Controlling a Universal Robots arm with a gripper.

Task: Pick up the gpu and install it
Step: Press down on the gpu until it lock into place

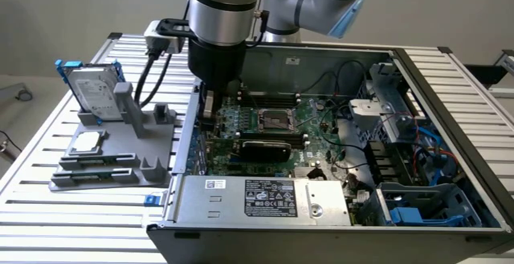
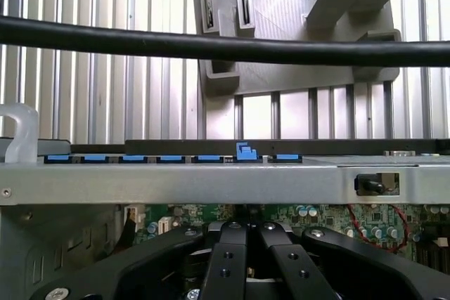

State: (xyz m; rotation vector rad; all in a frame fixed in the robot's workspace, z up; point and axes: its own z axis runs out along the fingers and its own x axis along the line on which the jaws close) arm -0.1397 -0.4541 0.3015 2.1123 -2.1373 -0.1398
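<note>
Down inside the case (image 1: pixel 449 150), we see the gpu (image 1: pixel 265 150) sitting in the board (image 1: pixel 277 122), lying long across it, just below and toward the exterior view's right of our gripper (image 2: pixel 246 233), which is clenched tight on nothing.

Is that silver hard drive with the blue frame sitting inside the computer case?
No. The hard drive stands upright in the grey holder on the table, outside the open computer case, toward the exterior view's left.
</note>
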